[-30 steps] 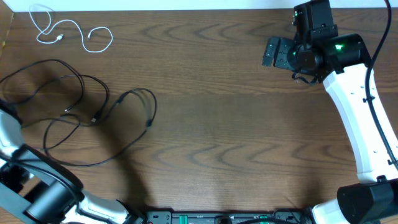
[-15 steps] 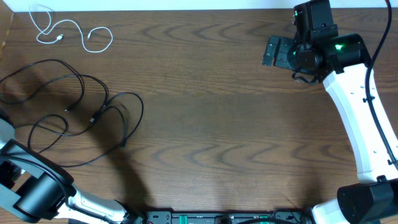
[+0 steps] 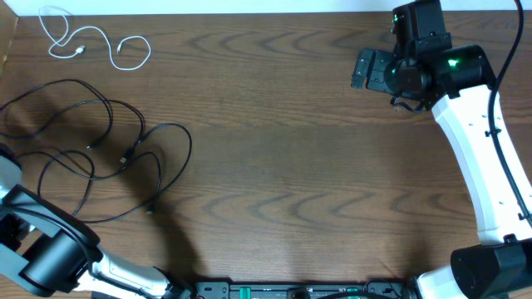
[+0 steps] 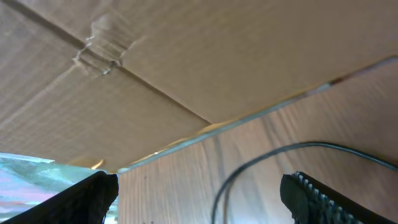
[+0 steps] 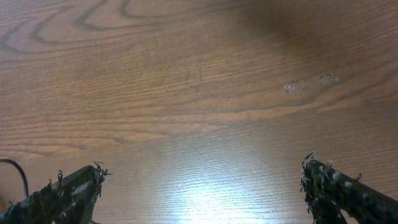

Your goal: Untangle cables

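Note:
Two black cables (image 3: 129,154) lie looped over each other on the left of the wooden table (image 3: 274,166). A short white cable (image 3: 83,35) lies apart from them at the far left corner. My left gripper (image 4: 199,200) is open at the table's left edge. One strand of black cable (image 4: 249,167) runs between its fingers (image 4: 84,202), touching neither. My right gripper (image 3: 366,69) hangs open at the far right, and the right wrist view shows only bare wood between its fingertips (image 5: 339,190).
A cardboard wall (image 4: 186,62) stands right beside the table's left edge, close in front of the left gripper. The left arm's white body (image 3: 33,241) fills the near left corner. The right arm (image 3: 482,158) runs along the right side.
The left gripper has gone from shut to open and let go of a black cable. The black loops were dragged left, and one loose end now lies nearer the front edge.

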`<move>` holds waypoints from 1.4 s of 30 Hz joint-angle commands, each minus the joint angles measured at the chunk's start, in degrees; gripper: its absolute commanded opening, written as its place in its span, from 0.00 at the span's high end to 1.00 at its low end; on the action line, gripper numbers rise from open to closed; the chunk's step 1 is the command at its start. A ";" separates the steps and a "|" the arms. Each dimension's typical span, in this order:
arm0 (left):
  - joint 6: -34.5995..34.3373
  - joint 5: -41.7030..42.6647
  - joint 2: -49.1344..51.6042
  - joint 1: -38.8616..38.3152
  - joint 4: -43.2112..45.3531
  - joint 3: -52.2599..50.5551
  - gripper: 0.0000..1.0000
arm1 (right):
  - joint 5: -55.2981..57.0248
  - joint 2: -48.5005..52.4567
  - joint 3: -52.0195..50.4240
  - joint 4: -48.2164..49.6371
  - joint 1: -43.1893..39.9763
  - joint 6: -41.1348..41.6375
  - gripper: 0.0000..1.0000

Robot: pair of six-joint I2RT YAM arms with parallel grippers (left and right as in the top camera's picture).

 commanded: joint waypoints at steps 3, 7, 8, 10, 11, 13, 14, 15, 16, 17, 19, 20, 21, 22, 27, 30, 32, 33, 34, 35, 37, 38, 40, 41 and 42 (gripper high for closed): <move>-9.97 7.61 -8.24 -6.69 -2.08 0.48 0.10 | 0.68 0.28 0.35 -0.52 0.22 -0.83 0.01; -17.70 28.48 -13.16 -12.94 -7.52 0.48 0.15 | 0.61 0.28 0.35 -0.72 0.22 -0.83 0.01; -19.02 34.29 -13.79 -14.49 -8.92 0.48 0.21 | 0.46 0.28 0.35 -0.72 0.22 -0.83 0.01; -21.38 45.48 -14.03 -17.90 -11.89 0.48 0.31 | 0.44 0.28 0.35 -0.76 0.24 -0.81 0.01; -22.08 48.63 -13.90 -19.21 -13.00 0.39 0.33 | 0.39 0.28 0.35 -0.87 0.26 -0.83 0.01; -23.47 52.28 -13.27 -22.51 -15.43 0.07 0.41 | 0.04 0.28 0.35 -1.07 0.26 -0.81 0.01; -23.65 52.30 -12.85 -24.26 -16.28 -0.22 0.45 | 0.02 0.28 0.35 -1.11 0.26 -0.83 0.01; -23.65 51.76 -12.28 -25.94 -17.05 -0.44 0.50 | -0.17 0.28 0.35 -1.16 0.26 -0.83 0.01; -23.61 50.84 -11.54 -27.52 -17.66 -0.50 0.51 | -0.37 0.28 0.35 -1.18 0.26 -0.83 0.01; -23.61 49.22 -10.58 -29.05 -17.84 -0.50 0.52 | -0.59 0.28 0.35 -1.18 0.26 -0.83 0.01; -23.61 45.46 -8.59 -31.50 -17.81 -0.50 0.64 | -1.05 0.28 0.35 -1.18 0.26 -0.83 0.01; -23.58 43.82 -7.48 -32.59 -17.79 -0.50 0.69 | -1.16 0.28 0.35 -1.18 0.26 -0.83 0.01; -23.61 42.47 -6.29 -33.53 -17.77 -0.50 0.70 | -1.27 0.28 0.35 -1.20 0.26 -0.83 0.01; -23.61 41.77 -5.18 -34.27 -17.77 -0.50 0.71 | -1.31 0.28 0.35 -1.27 0.26 -0.83 0.01; -23.15 39.93 1.01 -36.11 -16.65 -0.50 0.91 | -1.31 0.28 0.35 -1.31 0.26 -0.83 0.01; -23.17 38.99 4.70 -36.15 -16.20 -0.50 0.92 | -1.31 0.28 0.35 -1.51 0.26 -0.83 0.01; -23.17 39.01 6.80 -36.15 -16.04 -0.50 0.92 | -1.29 0.28 0.35 -1.88 0.26 -0.83 0.01; -23.15 39.01 7.69 -36.17 -15.96 -0.50 0.93 | -1.29 0.28 0.35 -2.05 0.26 -0.83 0.01; -23.15 39.01 8.50 -36.17 -15.76 -0.50 0.92 | -1.29 0.28 0.35 -2.16 0.26 -0.83 0.01; -23.15 39.01 9.11 -36.17 -15.50 -0.50 0.93 | -1.29 0.28 0.35 -2.19 0.26 -0.83 0.01; -22.82 39.01 9.84 -36.17 -14.80 -0.50 0.93 | -1.29 0.28 0.35 -2.14 0.26 -0.83 0.01; -22.51 38.99 9.97 -36.17 -14.47 -0.50 0.92 | -1.29 0.28 0.35 -2.12 0.26 -0.83 0.01; -22.53 38.99 10.08 -36.15 -14.21 -0.50 0.92 | -1.29 0.28 0.35 -2.12 0.26 -0.83 0.01; -22.53 38.99 10.08 -36.17 -14.27 -0.50 0.93 | -1.29 0.28 0.35 -2.14 0.26 -0.83 0.01; -22.56 38.99 10.08 -36.15 -14.53 -0.50 0.92 | -1.29 0.28 0.35 -2.14 0.26 -0.83 0.01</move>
